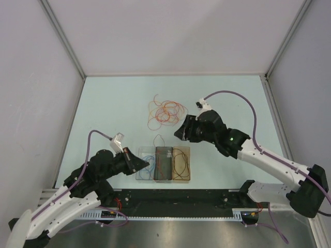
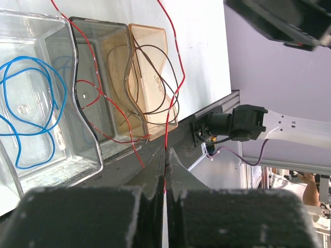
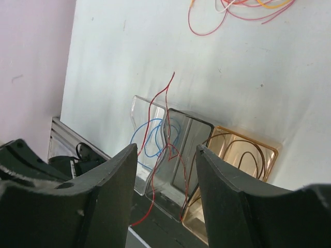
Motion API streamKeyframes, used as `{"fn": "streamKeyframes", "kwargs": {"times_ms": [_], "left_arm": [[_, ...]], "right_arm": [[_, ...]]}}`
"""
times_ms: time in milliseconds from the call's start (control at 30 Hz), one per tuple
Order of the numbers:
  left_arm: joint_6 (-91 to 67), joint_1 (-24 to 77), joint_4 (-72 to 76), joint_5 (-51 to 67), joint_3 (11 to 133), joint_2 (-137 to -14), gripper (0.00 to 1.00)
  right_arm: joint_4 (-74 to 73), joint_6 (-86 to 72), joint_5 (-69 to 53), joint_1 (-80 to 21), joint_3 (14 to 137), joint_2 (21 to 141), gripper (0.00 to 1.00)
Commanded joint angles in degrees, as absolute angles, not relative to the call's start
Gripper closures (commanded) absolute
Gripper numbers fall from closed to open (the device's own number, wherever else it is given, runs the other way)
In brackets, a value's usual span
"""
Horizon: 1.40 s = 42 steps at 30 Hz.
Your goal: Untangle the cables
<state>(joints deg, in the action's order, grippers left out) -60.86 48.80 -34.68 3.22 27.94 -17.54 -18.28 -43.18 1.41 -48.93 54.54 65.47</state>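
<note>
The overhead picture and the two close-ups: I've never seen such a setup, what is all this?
Two robot arms are bolted at the near edge of a pale table. The overhead picture comes from a fixed camera above them; each close-up comes from a camera on one arm's wrist. On the table lie a tangle of thin cables and three small trays: a blue cable is in the clear one, a brown cable in the amber one. The left hand is shut on a red cable. The right hand is open and holds nothing.
</note>
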Motion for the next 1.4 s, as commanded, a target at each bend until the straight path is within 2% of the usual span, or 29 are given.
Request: {"fn": "streamKeyframes", "kwargs": {"times_ms": [0, 233, 533, 600, 700, 733, 833, 1367], "left_arm": [[-59.15, 49.13, -31.99, 4.48, 30.32, -18.63, 1.00], [-58.18, 49.04, -31.73, 5.36, 31.38, -20.74, 1.00], [-58.45, 49.04, -32.25, 5.36, 31.38, -20.13, 1.00], [-58.45, 49.04, -32.52, 5.19, 31.38, -19.95, 1.00], [-58.36, 49.04, -32.69, 5.01, 31.64, -19.78, 1.00], [-58.36, 49.04, -32.87, 5.01, 31.81, -19.78, 1.00], [-58.10, 49.04, -32.96, 4.92, 31.99, -19.78, 1.00], [-56.87, 49.04, -27.60, 5.71, 31.29, -21.71, 1.00]], "right_arm": [[-12.85, -45.17, -4.83, -47.99, 55.02, 70.30, 0.46], [-3.44, -47.37, -13.61, -46.93, 55.46, 80.23, 0.48], [2.98, -48.78, -17.31, -46.41, 56.78, 86.31, 0.51], [3.69, -48.96, -17.84, -46.49, 57.04, 87.27, 0.57], [3.43, -48.96, -17.93, -46.67, 57.22, 87.63, 0.75], [2.99, -48.78, -17.67, -46.76, 57.22, 87.37, 0.85], [0.36, -47.99, -15.21, -47.46, 57.30, 85.35, 1.00], [-20.73, -49.39, -7.30, -55.36, 58.27, 78.66, 1.00]]}}
